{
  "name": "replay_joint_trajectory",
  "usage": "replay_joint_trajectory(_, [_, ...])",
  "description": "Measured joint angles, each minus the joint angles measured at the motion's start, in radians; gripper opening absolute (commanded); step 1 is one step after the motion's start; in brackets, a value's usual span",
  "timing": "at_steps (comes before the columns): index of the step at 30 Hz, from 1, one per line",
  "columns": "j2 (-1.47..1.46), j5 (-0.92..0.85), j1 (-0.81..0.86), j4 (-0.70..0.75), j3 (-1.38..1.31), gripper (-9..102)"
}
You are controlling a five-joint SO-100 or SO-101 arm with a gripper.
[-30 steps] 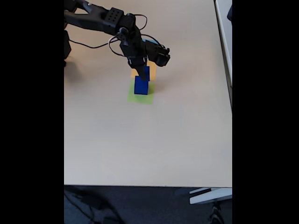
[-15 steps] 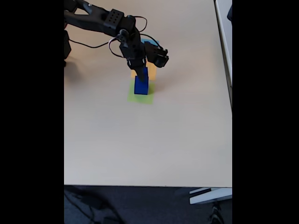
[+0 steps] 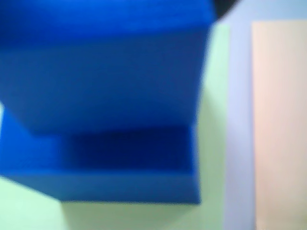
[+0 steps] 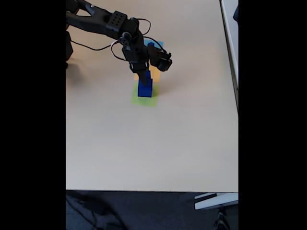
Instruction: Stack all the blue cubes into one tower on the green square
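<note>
One blue cube stands on the green square (image 4: 144, 99) near the middle of the beige table (image 4: 153, 143) in the fixed view. The gripper (image 4: 146, 73) hangs close above it — pinching another blue cube. The orange square (image 4: 155, 74) lies just behind; a smaller cube held over a bigger one (image 3: 105, 120) — blurred — crowds the wrist view
</note>
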Motion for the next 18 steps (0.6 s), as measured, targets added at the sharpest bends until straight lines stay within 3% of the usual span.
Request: replay_joint_trajectory(18, [-0.048,0.003,0.009,-0.006,-0.034,0])
